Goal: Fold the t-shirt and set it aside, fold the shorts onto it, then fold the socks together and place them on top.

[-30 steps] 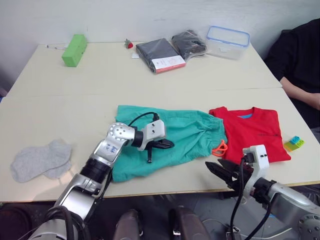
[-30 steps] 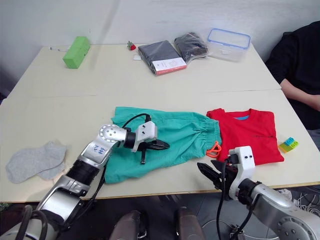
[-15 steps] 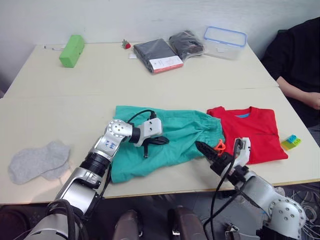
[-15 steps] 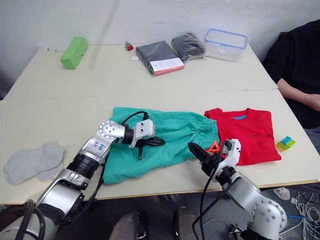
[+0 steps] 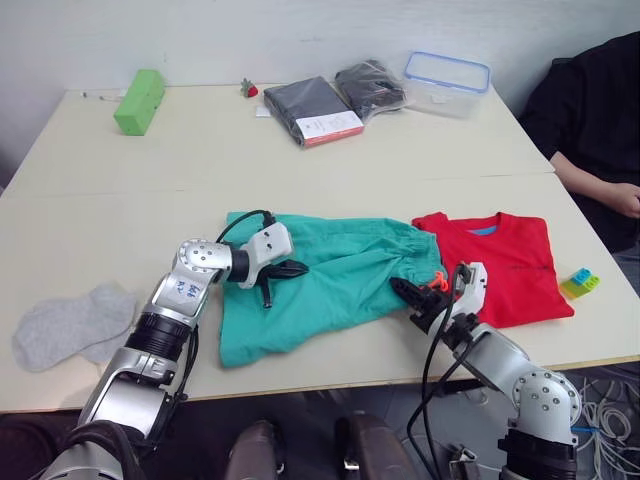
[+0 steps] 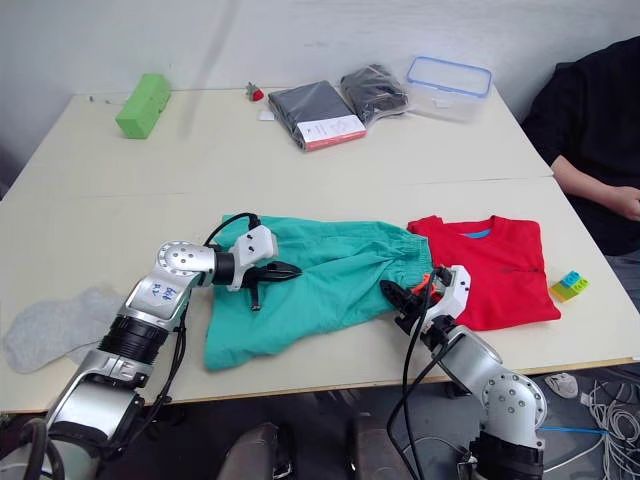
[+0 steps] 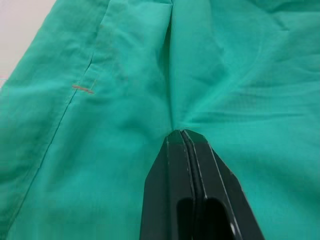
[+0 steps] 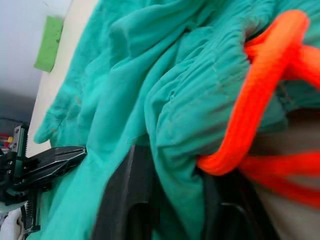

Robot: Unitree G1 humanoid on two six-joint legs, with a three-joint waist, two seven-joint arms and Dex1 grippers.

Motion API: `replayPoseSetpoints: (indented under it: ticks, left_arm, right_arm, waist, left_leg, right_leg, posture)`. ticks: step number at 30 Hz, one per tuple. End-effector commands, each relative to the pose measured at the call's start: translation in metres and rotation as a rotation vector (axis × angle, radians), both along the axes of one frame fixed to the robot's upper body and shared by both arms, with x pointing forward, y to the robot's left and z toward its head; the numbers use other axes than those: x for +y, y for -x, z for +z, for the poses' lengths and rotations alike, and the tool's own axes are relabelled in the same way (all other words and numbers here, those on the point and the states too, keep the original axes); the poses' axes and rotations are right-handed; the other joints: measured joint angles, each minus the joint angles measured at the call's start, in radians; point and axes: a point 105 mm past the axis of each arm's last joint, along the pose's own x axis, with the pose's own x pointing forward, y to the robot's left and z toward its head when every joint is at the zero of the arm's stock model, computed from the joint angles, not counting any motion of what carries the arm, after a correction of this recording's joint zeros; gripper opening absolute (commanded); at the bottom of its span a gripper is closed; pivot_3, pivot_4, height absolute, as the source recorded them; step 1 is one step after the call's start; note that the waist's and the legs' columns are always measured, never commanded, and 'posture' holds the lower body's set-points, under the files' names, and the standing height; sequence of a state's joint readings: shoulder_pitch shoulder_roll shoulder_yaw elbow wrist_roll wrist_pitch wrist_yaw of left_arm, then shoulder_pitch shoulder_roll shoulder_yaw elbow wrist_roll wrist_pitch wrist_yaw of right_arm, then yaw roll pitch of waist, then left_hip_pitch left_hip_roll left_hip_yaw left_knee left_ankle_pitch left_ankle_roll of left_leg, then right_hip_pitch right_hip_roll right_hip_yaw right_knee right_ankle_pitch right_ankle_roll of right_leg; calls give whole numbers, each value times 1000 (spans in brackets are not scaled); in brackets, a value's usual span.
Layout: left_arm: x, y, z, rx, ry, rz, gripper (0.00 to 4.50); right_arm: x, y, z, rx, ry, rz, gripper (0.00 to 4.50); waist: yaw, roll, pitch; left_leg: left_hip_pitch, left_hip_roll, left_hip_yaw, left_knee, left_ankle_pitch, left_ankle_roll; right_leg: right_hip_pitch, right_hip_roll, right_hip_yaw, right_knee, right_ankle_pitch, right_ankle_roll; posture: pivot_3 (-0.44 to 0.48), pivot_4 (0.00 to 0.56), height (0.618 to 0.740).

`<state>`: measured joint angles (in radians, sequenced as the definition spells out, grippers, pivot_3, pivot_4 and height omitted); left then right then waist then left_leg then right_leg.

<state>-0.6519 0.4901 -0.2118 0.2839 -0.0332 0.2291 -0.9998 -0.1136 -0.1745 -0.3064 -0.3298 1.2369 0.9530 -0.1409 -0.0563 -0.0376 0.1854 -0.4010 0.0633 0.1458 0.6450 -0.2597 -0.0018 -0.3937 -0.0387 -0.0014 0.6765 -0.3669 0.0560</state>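
The teal shorts (image 5: 340, 275) lie spread at the table's front centre, with the orange drawstring (image 5: 436, 283) at their right end. My left gripper (image 5: 290, 270) is shut, resting on the shorts' cloth (image 7: 225, 75) near their left part. At the gathered waistband (image 8: 200, 100), beside the drawstring, my right gripper (image 5: 405, 292) is closing on the shorts. The red t-shirt (image 5: 510, 265) lies folded just right of the shorts. Far to the left, the grey socks (image 5: 70, 322) lie near the front edge.
A lime-green block (image 5: 138, 100) sits at the back left. Dark packaged garments (image 5: 315, 108) and a clear blue-rimmed container (image 5: 446, 72) are at the back. Small toy bricks (image 5: 581, 282) lie right of the t-shirt. A person in black (image 5: 600, 130) sits at the right.
My right gripper has come up from the table's front edge to the shorts' waistband and is closing on it. The left gripper has shifted a little left over the cloth.
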Motion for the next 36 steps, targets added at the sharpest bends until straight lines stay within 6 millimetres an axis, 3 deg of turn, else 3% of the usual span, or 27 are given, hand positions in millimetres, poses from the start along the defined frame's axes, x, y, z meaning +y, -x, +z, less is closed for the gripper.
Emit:
replayPoseSetpoints:
  ticks: [1, 7, 13, 17, 20, 25, 29, 32, 36]
  left_arm:
    - [2, 7, -6, -21, -47, -17, 0]
    - [10, 1, -21, -6, -62, 56, 0]
    - [14, -3, -23, -5, -38, 103, 0]
    - [20, -5, 4, -44, 51, 151, 0]
    - [32, 3, 41, -59, 181, 187, 0]
    - [70, 29, 67, -64, 217, 274, 0]
    - [112, 40, 59, -62, 180, 454, 0]
    - [122, 45, 51, -57, 166, 513, 0]
    - [125, 44, 40, -56, 142, 545, 0]
  right_arm:
    - [1, 0, -1, -11, 51, 36, 42]
    - [13, 0, 36, -197, 179, 175, 42]
    - [49, 16, 77, -461, 355, 488, 42]
    - [77, 26, 90, -587, 453, 728, 42]
    - [93, 23, 88, -644, 545, 854, 42]
    - [116, 11, 73, -718, 684, 998, 42]
    - [139, 7, 55, -762, 744, 1117, 42]
    - [154, 10, 48, -765, 703, 1190, 42]
    - [164, 21, 49, -777, 607, 1290, 1366]
  waist:
    - [0, 0, 0]
    - [2, 0, 0]
    - [1, 2, 1]
    - [0, 3, 1]
    - [0, 3, 2]
    - [-4, 3, 2]
    - [-4, 3, 2]
    - [0, 3, 2]
    - [6, 3, 2]
  left_leg:
    - [0, 0, 0, 0, 0, 0]
    - [0, 0, 0, 0, 0, 0]
    - [0, 0, 0, -1, 0, 1]
    - [0, 0, 0, -1, -3, 4]
    - [-3, 1, 0, 0, -1, 2]
    - [-4, 1, 1, 0, 0, 0]
    - [-4, 1, 1, 0, -1, 0]
    - [-4, 1, 1, 1, -1, 0]
    - [-4, -1, -1, 1, -2, 3]
  right_leg:
    - [0, 0, 0, 0, 0, 0]
    - [0, 0, 0, -1, 0, 0]
    - [-1, 0, 0, -1, 0, 0]
    - [-1, 0, 0, -1, 0, 0]
    - [-4, 0, -1, 0, 0, 0]
    - [-5, 0, 0, -2, 0, 0]
    - [-4, -1, -1, -3, 0, 0]
    - [-4, -1, -1, -2, 0, 0]
    - [-3, -4, -4, -2, 0, 0]
  posture:
    - [0, 150, 740]
    - [0, 150, 740]
    - [0, 150, 740]
    - [0, 150, 740]
    - [0, 150, 740]
    - [0, 150, 740]
    - [0, 150, 740]
    - [0, 150, 740]
    - [0, 150, 740]
